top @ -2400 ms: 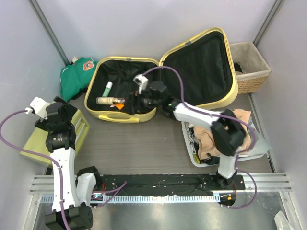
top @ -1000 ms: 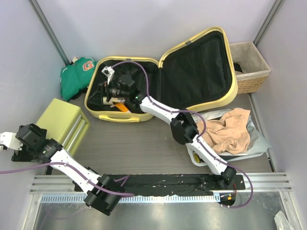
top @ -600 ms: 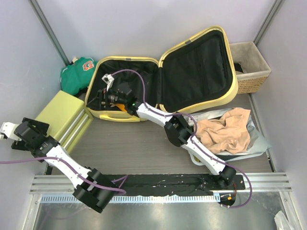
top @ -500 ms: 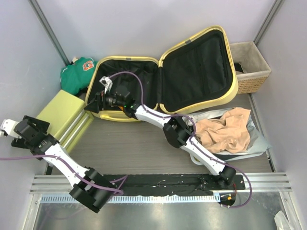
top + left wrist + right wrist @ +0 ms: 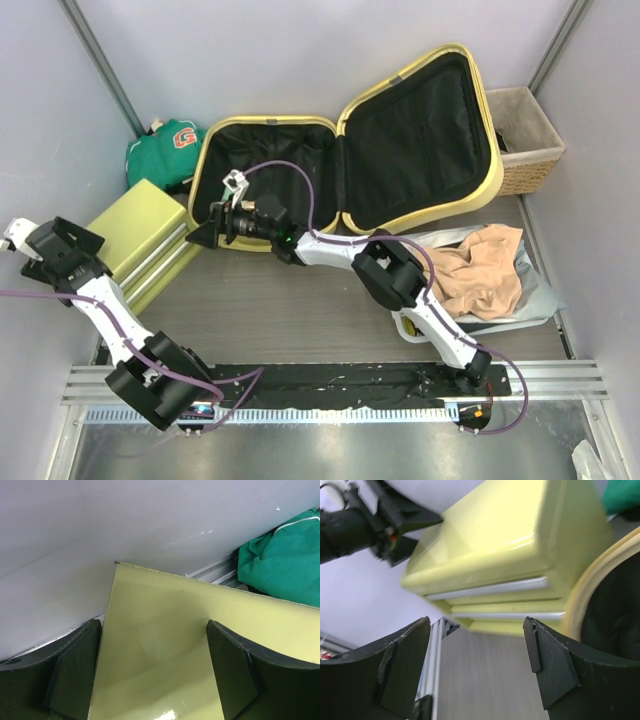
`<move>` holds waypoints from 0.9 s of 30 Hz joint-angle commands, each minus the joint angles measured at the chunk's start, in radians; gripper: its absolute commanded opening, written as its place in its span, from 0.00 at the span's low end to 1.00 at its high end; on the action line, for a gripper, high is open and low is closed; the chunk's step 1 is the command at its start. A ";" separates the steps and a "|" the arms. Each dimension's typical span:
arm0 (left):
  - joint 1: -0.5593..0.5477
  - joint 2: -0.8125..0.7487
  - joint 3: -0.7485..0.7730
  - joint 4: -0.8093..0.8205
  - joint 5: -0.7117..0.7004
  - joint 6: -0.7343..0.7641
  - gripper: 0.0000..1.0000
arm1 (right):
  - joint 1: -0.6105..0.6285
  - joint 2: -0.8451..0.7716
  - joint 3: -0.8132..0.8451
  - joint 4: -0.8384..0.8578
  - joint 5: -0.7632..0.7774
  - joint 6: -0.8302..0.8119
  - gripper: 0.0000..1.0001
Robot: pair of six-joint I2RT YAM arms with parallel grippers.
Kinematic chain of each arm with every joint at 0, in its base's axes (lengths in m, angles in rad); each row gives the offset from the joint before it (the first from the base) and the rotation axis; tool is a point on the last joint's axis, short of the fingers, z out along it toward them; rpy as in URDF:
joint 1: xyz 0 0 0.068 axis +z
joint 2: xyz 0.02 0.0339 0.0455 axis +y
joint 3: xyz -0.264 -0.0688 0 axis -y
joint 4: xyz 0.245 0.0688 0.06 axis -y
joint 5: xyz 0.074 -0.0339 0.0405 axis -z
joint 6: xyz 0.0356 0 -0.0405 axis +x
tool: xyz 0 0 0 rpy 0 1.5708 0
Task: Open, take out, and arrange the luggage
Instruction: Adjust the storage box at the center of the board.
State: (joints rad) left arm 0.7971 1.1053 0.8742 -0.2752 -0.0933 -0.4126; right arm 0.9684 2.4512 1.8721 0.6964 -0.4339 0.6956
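The luggage [image 5: 420, 130] lies open at the back, its black-lined base [image 5: 300, 160] on the left and its lid propped up on the right. My right gripper [image 5: 205, 235] [image 5: 476, 622] reaches left past the base's front-left corner, well above the floor. It is open and holds nothing, with the luggage's yellow rim [image 5: 580, 600] beside its right finger. My left gripper [image 5: 75, 240] [image 5: 151, 625] grips the near-left corner of the yellow-green box [image 5: 150, 225] [image 5: 165, 610] [image 5: 510, 535], whose top shows between its fingers. What lies inside the base is hidden.
A green garment [image 5: 165, 150] [image 5: 285, 560] lies in the back left corner behind the box. A wicker basket [image 5: 525, 140] stands at the back right. Beige cloth [image 5: 480, 270] is piled on a grey tray [image 5: 540, 300] on the right. Walls close in on three sides.
My right gripper has swung from over the base's left rim down to its front-left corner. The box has shifted toward the luggage, whose lid stands a little farther right. My left arm has moved back.
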 commanded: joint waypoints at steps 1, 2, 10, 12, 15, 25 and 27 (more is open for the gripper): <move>-0.193 0.134 -0.069 -0.202 0.345 0.057 0.78 | 0.093 -0.168 -0.120 0.003 0.070 -0.014 0.84; -0.212 0.140 -0.069 -0.206 0.342 0.058 0.78 | 0.096 -0.197 -0.139 -0.045 0.093 -0.046 0.84; -0.331 0.186 -0.063 -0.214 0.362 0.061 0.78 | 0.105 -0.323 -0.278 -0.201 0.165 -0.168 0.84; -0.352 0.197 -0.058 -0.203 0.369 0.052 0.78 | 0.101 -0.359 -0.295 -0.241 0.204 -0.205 0.84; -0.387 0.218 -0.066 -0.190 0.402 0.032 0.78 | 0.099 -0.392 -0.358 -0.246 0.251 -0.185 0.85; -0.552 0.237 -0.103 -0.216 0.382 0.015 0.78 | 0.102 -0.347 -0.436 -0.109 0.470 0.004 0.82; -0.568 0.222 -0.124 -0.203 0.391 0.002 0.78 | 0.104 -0.347 -0.473 -0.051 0.494 0.008 0.82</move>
State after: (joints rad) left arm 0.4110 1.2709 0.8894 -0.0177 -0.1276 -0.2977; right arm 1.0649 2.1201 1.4391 0.5045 -0.0616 0.6529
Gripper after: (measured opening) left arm 0.826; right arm 0.821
